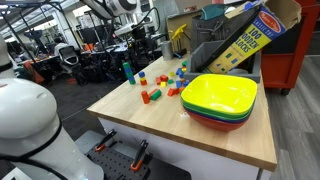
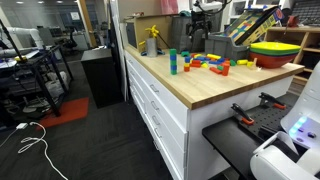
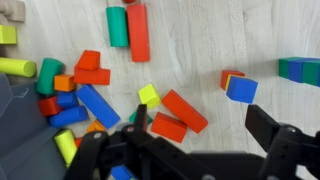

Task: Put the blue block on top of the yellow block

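Wooden toy blocks lay scattered over the light wood tabletop (image 1: 230, 140) while I kept the arm above them. In the wrist view the dark fingers (image 3: 268, 125) stood spread wide and released, grasping nothing, and bare tabletop showed between them.

The blue block (image 3: 241, 89) sat on top of a small stack just beyond the fingertips, nearer the finger at the frame's right. It sat above a small orange-red block (image 3: 229, 75). The yellow block (image 3: 149, 95) lay well apart from it, close to the other fingertip. A long red block (image 3: 186, 110) lay slantwise between the two, with a shorter red block (image 3: 168, 127) just beside it.

Farther out, a green cylinder (image 3: 118, 27) lay on its side against a tall red block (image 3: 138, 32). A long blue block (image 3: 98, 105) slanted among the pile at the frame's left.

In both exterior views the scatter of blocks (image 1: 160, 85) (image 2: 212, 63) filled the middle of the tabletop. It lay between an upright column of green and blue blocks (image 1: 127, 70) (image 2: 172, 62) and a stack of square bowls (image 1: 222, 95) (image 2: 275, 48), yellow-green on top, which stood near one end edge. A wood-blocks box (image 1: 245, 40) leaned behind the bowls, in a grey bin on the tabletop. From those views I could not pick out the blue and yellow blocks within the scatter.
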{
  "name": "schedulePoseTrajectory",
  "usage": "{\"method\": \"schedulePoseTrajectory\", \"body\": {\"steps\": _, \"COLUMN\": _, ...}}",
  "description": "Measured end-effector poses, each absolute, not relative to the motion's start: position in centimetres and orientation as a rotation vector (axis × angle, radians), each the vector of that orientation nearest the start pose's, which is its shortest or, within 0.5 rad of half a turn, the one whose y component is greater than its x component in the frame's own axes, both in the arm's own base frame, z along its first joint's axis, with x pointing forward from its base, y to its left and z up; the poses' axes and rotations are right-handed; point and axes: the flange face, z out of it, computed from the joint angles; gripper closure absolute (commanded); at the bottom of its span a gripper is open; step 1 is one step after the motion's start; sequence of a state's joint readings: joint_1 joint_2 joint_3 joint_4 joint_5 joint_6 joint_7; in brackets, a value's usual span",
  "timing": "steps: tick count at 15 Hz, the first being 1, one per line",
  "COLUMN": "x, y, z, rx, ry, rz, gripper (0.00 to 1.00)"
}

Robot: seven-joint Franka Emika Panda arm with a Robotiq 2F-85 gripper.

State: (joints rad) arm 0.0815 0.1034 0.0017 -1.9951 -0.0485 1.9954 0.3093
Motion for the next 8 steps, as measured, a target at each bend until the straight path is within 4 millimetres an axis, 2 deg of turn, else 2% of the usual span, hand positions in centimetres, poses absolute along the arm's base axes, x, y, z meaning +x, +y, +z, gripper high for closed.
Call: {"method": "schedulePoseTrajectory", "body": {"steps": 8, "x": 51.7, "y": 1.5, "z": 41.7, "rx": -3.207, "ry": 0.014, "rz": 0.156, "gripper": 0.0}}
